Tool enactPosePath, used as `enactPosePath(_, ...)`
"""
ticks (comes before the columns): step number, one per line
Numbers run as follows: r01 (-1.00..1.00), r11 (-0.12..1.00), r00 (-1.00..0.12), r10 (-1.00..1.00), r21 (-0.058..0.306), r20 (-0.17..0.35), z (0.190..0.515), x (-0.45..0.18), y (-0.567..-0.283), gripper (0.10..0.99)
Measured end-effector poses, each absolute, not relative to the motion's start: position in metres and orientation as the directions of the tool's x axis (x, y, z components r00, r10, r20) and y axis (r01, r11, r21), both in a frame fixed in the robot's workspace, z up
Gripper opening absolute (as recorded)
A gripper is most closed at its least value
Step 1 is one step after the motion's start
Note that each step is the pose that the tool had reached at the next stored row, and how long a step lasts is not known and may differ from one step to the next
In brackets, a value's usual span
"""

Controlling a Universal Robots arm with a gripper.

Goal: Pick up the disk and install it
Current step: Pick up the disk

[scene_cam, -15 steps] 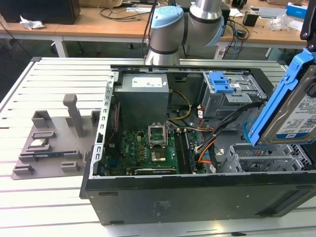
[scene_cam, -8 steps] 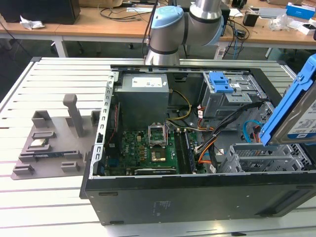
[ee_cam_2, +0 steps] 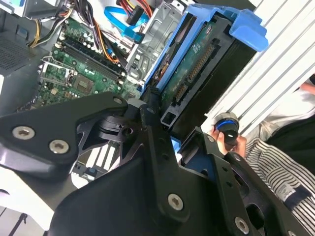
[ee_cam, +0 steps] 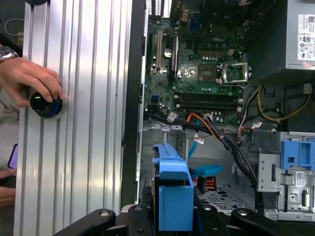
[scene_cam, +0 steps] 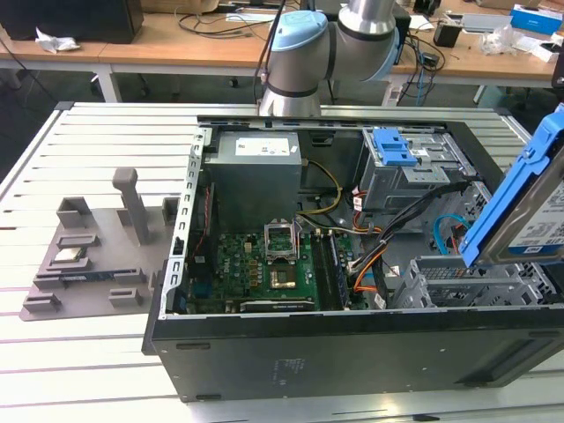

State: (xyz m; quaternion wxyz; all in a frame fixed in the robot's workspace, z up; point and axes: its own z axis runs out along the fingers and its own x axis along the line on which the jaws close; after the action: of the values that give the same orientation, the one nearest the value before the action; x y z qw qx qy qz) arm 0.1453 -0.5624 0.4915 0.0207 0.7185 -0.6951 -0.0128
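Slatted alu bench, open PC case; gripper fingers clamped on disk, raised at ext. view's right; rigid, likely weighty, fragile — grip via blue bracket edges

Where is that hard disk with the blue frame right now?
The disk is held tilted in the gripper at the exterior view's right, above the open computer case, over the grey metal bays beside the motherboard.

Open computer case lying on slatted bench; green motherboard showing inside; grey fixture tray sitting beside it, at exterior view's left
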Motion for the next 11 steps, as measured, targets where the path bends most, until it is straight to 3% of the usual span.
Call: enactPosePath(11,-0.998,-0.033,0.033,-0.999,0.048,0.010,0.4828,0.1410,-0.5562,0.369)
